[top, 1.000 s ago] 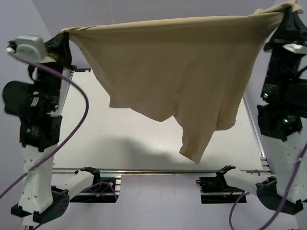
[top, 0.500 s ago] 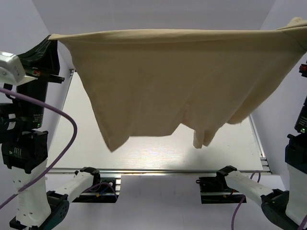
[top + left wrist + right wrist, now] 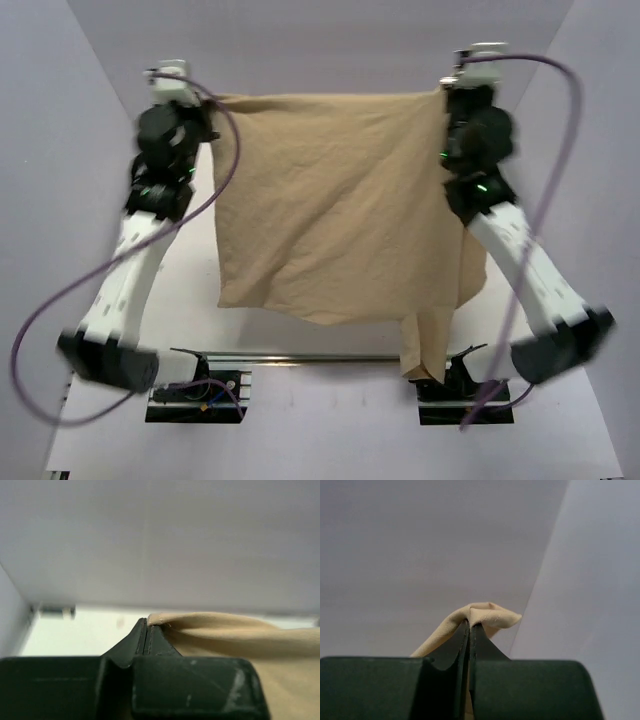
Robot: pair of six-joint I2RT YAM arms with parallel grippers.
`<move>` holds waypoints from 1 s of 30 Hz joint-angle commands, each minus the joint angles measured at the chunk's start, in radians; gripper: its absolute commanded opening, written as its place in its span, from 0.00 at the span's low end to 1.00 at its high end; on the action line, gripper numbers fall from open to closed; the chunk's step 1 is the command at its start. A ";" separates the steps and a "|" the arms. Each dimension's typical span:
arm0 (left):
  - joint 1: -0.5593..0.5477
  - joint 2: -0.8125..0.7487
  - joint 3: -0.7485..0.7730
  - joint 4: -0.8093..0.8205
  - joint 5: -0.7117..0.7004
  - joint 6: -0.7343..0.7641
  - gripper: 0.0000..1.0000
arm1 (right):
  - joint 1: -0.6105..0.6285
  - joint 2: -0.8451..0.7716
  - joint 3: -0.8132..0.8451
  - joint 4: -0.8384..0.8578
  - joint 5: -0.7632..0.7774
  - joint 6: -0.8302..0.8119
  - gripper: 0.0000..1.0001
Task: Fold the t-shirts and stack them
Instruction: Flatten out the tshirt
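A plain tan t-shirt hangs stretched between both arms, held up in the air above the table. Its lower edge droops, and one sleeve trails down toward the near right. My left gripper is shut on the shirt's top left corner, and the pinched tan fabric shows at the closed left gripper in the left wrist view. At the top right corner my right gripper is shut on the fabric, which bunches over the closed right gripper.
The white table lies under the shirt, with a metal rail along its near edge. Two black arm mounts sit at the near edge. Purple cables loop beside both arms. White walls close in on both sides.
Both arms have swung away to the far side of the table, carrying the shirt from close under the camera out to the back. The shirt now hangs narrower and flatter.
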 commanded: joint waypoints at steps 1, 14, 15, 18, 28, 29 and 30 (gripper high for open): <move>0.011 0.193 -0.055 -0.028 -0.100 -0.093 0.00 | -0.041 0.154 -0.069 0.049 0.139 0.103 0.00; 0.051 1.042 0.433 -0.126 -0.028 -0.147 0.00 | -0.144 0.938 0.395 -0.293 -0.085 0.370 0.00; 0.051 1.057 0.460 -0.126 -0.017 -0.147 0.00 | -0.153 0.964 0.400 -0.293 -0.088 0.370 0.00; 0.051 1.077 0.460 -0.108 -0.008 -0.147 0.00 | -0.159 0.989 0.414 -0.290 -0.131 0.373 0.00; 0.051 1.108 0.514 -0.069 -0.008 -0.147 0.06 | -0.172 1.083 0.507 -0.253 -0.185 0.358 0.00; 0.051 1.117 0.523 -0.059 -0.008 -0.138 0.08 | -0.172 1.087 0.521 -0.233 -0.190 0.351 0.00; 0.051 1.117 0.540 -0.059 -0.008 -0.138 0.10 | -0.176 1.101 0.530 -0.223 -0.200 0.341 0.00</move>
